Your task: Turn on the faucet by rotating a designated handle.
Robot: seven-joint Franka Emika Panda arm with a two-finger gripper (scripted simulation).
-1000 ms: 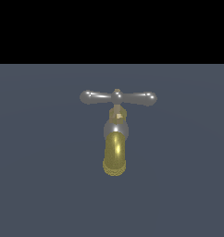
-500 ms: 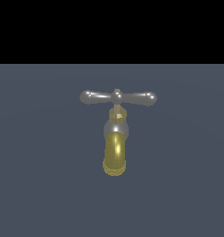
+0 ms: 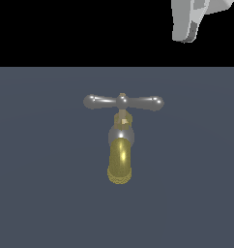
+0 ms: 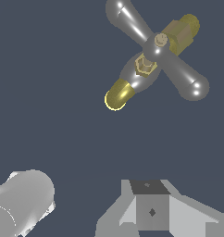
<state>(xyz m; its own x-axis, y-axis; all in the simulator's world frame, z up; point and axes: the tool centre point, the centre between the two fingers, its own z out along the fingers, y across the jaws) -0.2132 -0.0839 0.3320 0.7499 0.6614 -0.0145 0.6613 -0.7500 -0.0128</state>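
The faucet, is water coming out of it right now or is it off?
Off, as far as shows: no water leaves the faucet's spout, and the gripper is far from the handle.

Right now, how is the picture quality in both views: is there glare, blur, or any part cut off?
Exterior view: sharp, with bright glints on the handle and a shine on the faucet spout; the top band is flat black, and the gripper is cut off by the frame. Wrist view: also sharp, strong highlights on the handle bulbs; the pale gripper parts at the edge are cropped.

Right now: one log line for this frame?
phase: approach | gripper: top right of exterior view, clear of faucet, jaw state unclear | handle: untouched, crossbar level | contact: none
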